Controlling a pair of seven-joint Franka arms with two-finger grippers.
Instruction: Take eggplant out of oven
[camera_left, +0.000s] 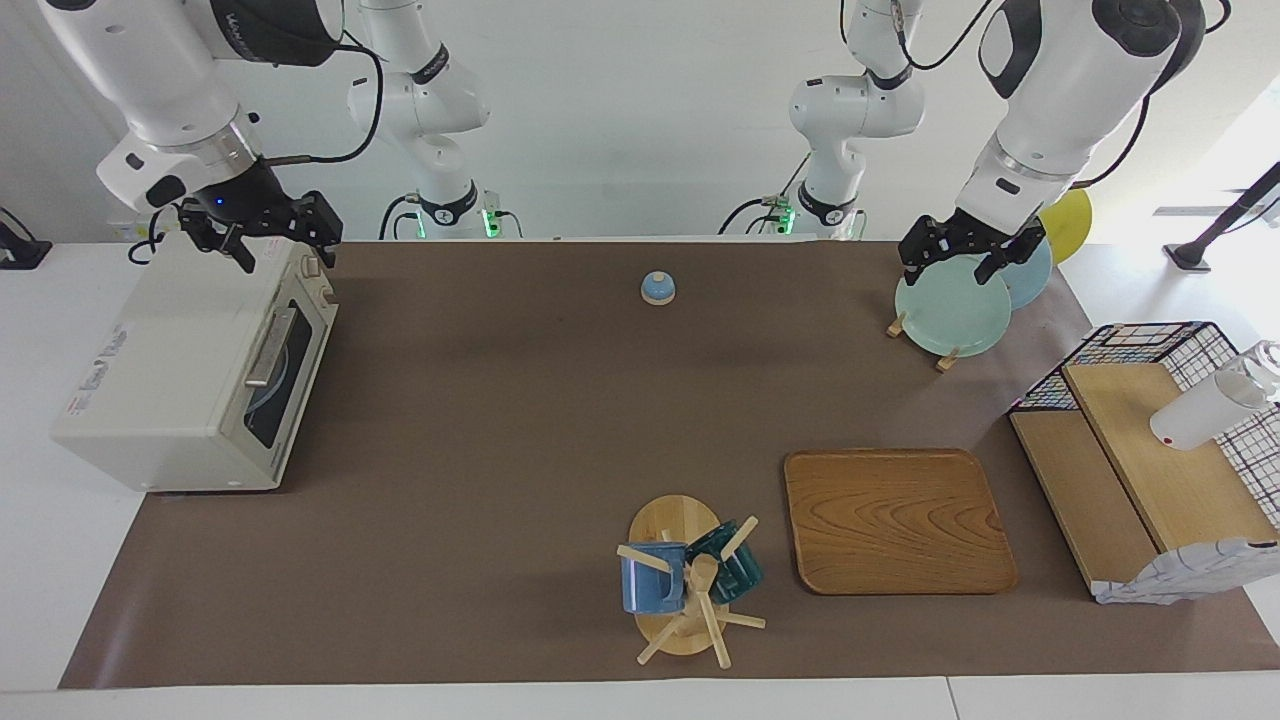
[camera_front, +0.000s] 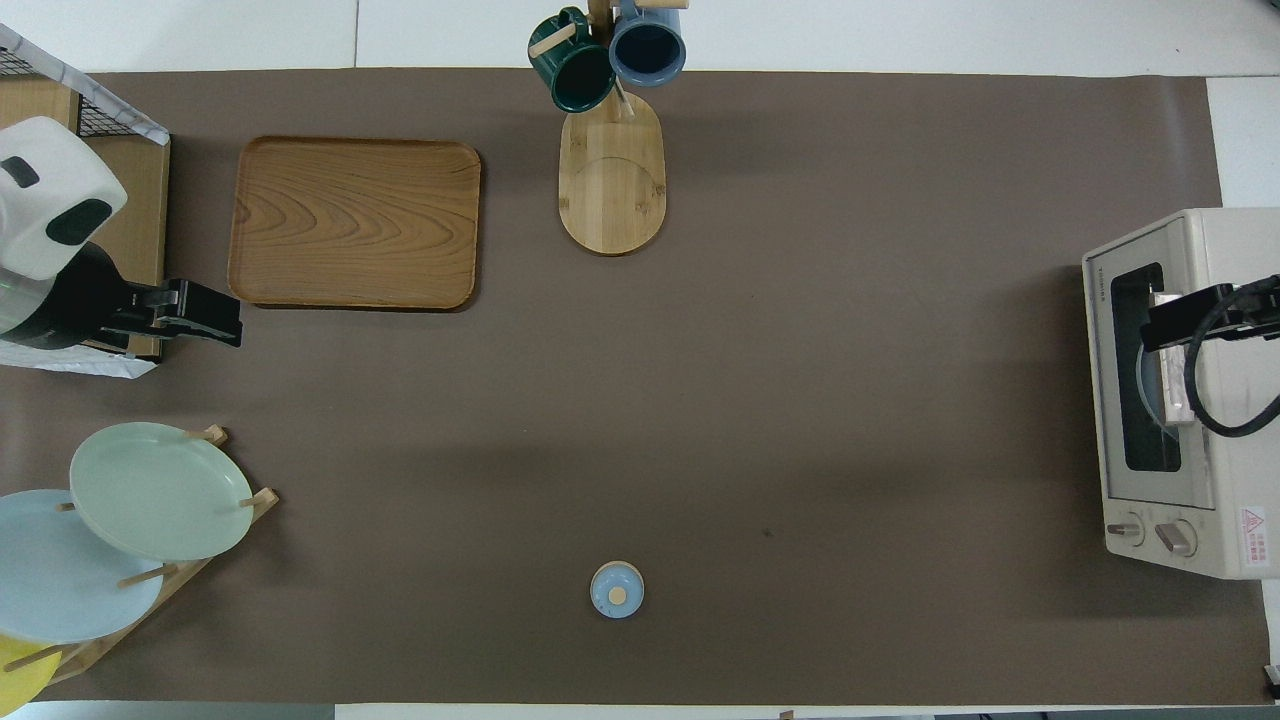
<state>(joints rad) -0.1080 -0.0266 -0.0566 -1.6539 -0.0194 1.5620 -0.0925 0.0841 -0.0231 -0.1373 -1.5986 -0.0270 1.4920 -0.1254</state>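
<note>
The oven (camera_left: 195, 375) stands at the right arm's end of the tabletop (camera_left: 500, 420) with its door shut, handle (camera_left: 270, 347) facing the table's middle; the eggplant is not visible, presumably inside, so its long axis and pointing cannot be judged, only a pale round shape showing through the glass. The right claw (camera_left: 262, 235) hangs over the oven's top near the door edge, fingers apart and holding nothing, plainly the nearer arm, the handle just below it toward the table's middle. The left claw (camera_left: 968, 255) waits beside the plate rack (camera_left: 950, 305), fingers spread and empty.

oven (camera_left: 190, 375) door shut; bare mat (camera_left: 520, 420) in front of it.
</note>
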